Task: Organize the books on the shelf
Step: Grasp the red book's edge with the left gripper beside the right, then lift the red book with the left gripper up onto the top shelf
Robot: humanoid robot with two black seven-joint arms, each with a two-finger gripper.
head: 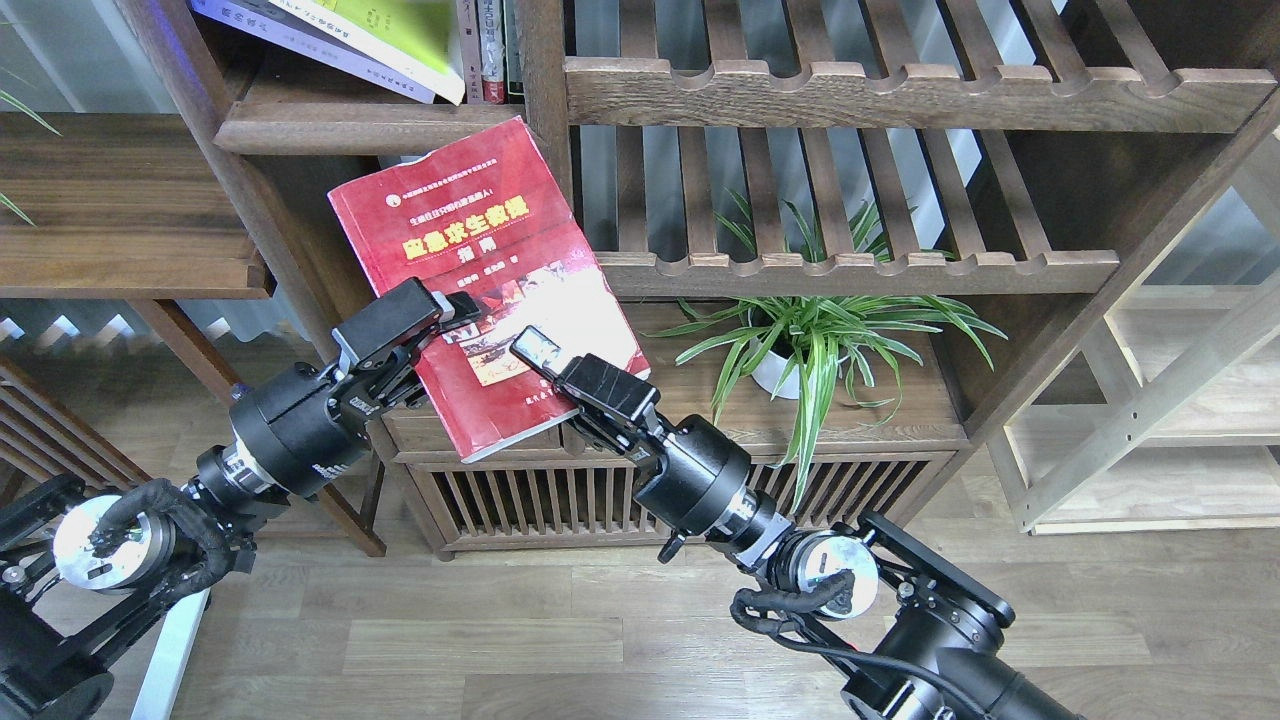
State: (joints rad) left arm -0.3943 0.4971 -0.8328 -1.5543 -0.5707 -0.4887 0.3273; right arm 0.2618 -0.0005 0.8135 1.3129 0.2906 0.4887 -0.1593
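Observation:
The dark red book (485, 270) is tilted in front of the bookcase post, its top corner just under the shelf (350, 135). My left gripper (452, 310) is shut on the book's left edge. My right gripper (535, 352) is shut on its lower right part, one finger lying on the cover. The yellow-green book (390, 30) lies on the lavender-white book (300, 45), both leaning to the left on the shelf at the top left and partly cut off by the view's edge.
Slim upright books (490, 50) stand at the shelf's right end against the post. Slatted racks (850, 95) fill the right bay. A potted spider plant (800, 340) sits on the low cabinet (600, 490). A pale wood frame (1150, 400) stands at the right.

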